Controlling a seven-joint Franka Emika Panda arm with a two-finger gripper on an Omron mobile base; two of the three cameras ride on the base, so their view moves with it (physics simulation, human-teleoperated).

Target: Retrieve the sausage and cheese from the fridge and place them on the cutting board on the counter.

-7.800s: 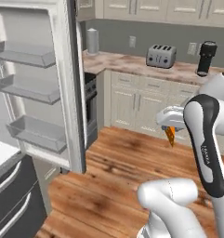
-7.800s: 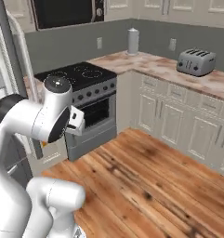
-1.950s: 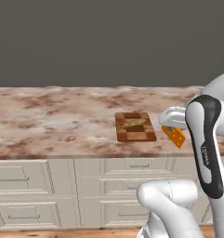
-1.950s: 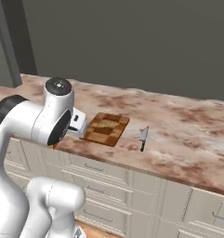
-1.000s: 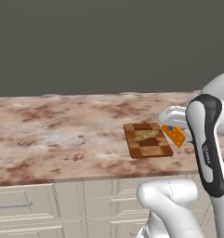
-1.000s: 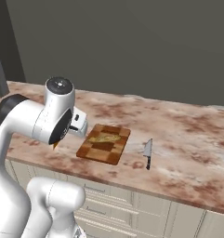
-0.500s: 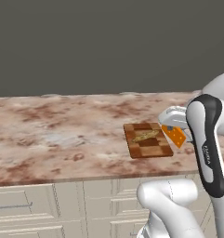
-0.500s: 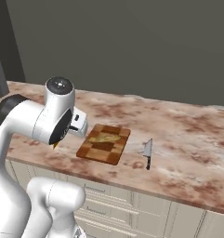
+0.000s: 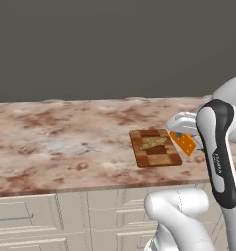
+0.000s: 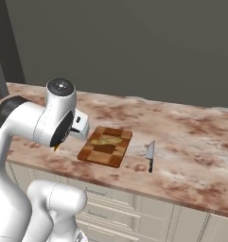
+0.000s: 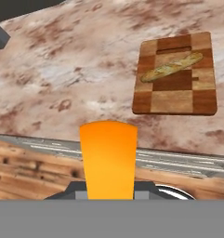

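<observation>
I have the cheese (image 11: 108, 158) clamped in the gripper (image 11: 108, 193), carried out past the front edge of the counter (image 9: 65, 142) and above the cabinets, I judge so it can travel over to the cutting board (image 9: 155, 148) without dragging on the stone. The board lies near the counter's front edge, and a tan speckled oblong lump (image 11: 171, 67) rests across its far half, so only the near half is free for the wedge. A knife (image 10: 150, 153) lies on the counter just beside the board, apart from it, off my path as I judge it.
</observation>
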